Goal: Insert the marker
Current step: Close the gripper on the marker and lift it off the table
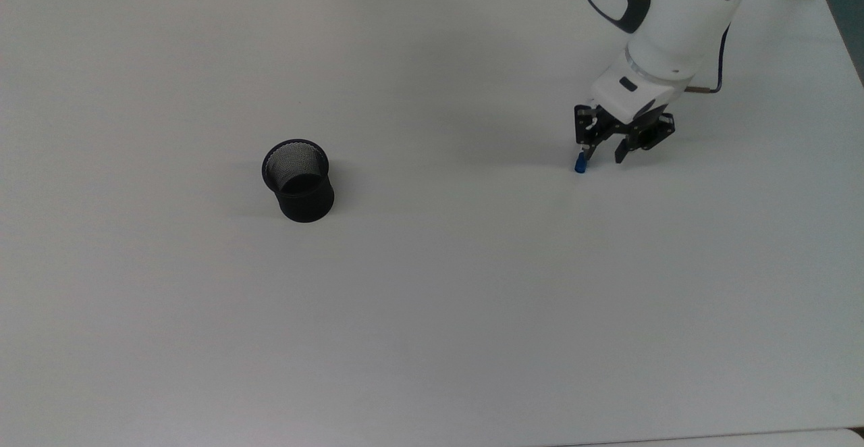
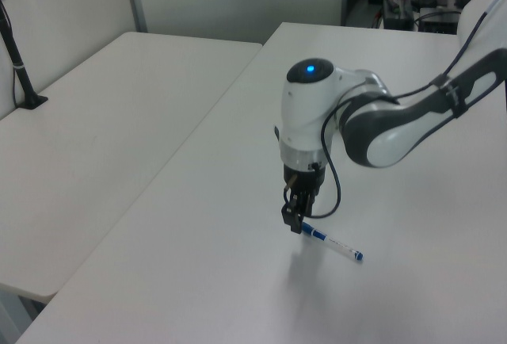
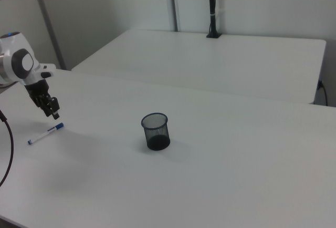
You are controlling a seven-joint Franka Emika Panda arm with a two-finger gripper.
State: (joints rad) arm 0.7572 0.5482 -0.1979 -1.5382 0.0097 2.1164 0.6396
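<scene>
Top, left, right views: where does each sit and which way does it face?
Top view: overhead, looking down on the white table; arm and gripper at upper right above the marker.
Left view: raised at the arm's end, looking along the table; wrist and gripper at centre.
Right view: raised on the opposite side, mesh cup central, arm at far left.
Top and right views share the cup; all share marker and gripper.

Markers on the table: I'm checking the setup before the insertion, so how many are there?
1. The marker lies flat on the table, just below the hand, off to the right view's left of the black mesh cup.
</scene>
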